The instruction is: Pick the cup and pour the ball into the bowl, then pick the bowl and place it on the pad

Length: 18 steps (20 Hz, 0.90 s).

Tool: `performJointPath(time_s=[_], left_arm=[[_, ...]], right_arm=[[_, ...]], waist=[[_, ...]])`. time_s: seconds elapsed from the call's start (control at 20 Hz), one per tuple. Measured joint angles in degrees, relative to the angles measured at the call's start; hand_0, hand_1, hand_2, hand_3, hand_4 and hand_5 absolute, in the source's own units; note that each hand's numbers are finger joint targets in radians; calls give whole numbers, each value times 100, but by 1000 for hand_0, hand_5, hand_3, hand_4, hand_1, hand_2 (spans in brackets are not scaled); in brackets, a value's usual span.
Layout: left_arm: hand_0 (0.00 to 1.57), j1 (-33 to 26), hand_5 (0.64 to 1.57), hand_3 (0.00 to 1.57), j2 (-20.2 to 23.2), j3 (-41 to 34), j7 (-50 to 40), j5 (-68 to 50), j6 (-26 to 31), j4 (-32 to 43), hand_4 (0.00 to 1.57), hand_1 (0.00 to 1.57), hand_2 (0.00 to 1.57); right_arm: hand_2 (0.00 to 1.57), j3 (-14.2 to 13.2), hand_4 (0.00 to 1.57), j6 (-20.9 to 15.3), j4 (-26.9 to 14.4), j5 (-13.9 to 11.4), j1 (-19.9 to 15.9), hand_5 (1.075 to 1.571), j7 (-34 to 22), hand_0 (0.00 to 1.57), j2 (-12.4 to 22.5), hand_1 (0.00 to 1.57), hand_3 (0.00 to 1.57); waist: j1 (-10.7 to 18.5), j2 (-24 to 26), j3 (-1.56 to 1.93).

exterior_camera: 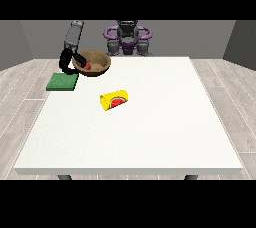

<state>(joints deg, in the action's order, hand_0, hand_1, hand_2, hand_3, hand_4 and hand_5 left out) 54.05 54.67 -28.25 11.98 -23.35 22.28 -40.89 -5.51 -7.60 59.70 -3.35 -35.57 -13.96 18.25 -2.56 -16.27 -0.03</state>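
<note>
A brown bowl (93,63) hangs tilted above the table's far left part, with a small red ball (87,65) inside it. The black hand at the view's left (67,62) holds the bowl by its left rim, fingers curled round the edge. Just below and left of the bowl lies the green pad (62,82), flat on the table. A yellow cup (114,100) with a watermelon picture lies on its side near the table's middle. No hand shows at the view's right.
The white table (150,137) stretches wide toward the camera. The robot's torso (128,37) stands behind the far edge. A grey forearm (73,36) comes down to the hand at the view's left.
</note>
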Motion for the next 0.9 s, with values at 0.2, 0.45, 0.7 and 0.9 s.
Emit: performJointPath(time_s=[0.2,0.45,0.7,0.9], left_arm=[[0,-62,1531,0,-87,33,98,25,-137,-146,0,0,0],[0,-20,1534,0,41,-9,-17,-69,-158,-363,0,0,0],[0,-25,1535,0,106,-23,-62,-150,-160,-624,149,0,0],[0,141,1533,0,152,9,-275,-218,-338,-944,129,0,0]], right_arm=[[1571,-225,1305,301,-302,55,-60,1533,325,1571,389,1571,1571],[1571,-757,1287,811,-852,336,-99,1534,985,1571,1026,1571,1174],[1571,-1184,1291,1180,-1439,620,-198,1541,1452,1571,1367,1571,866],[1571,-1357,1297,1259,-1893,638,-413,1547,1815,1571,1577,1571,388]], waist=[[-19,-116,6],[1,-346,10],[123,-563,12],[204,-787,15]])
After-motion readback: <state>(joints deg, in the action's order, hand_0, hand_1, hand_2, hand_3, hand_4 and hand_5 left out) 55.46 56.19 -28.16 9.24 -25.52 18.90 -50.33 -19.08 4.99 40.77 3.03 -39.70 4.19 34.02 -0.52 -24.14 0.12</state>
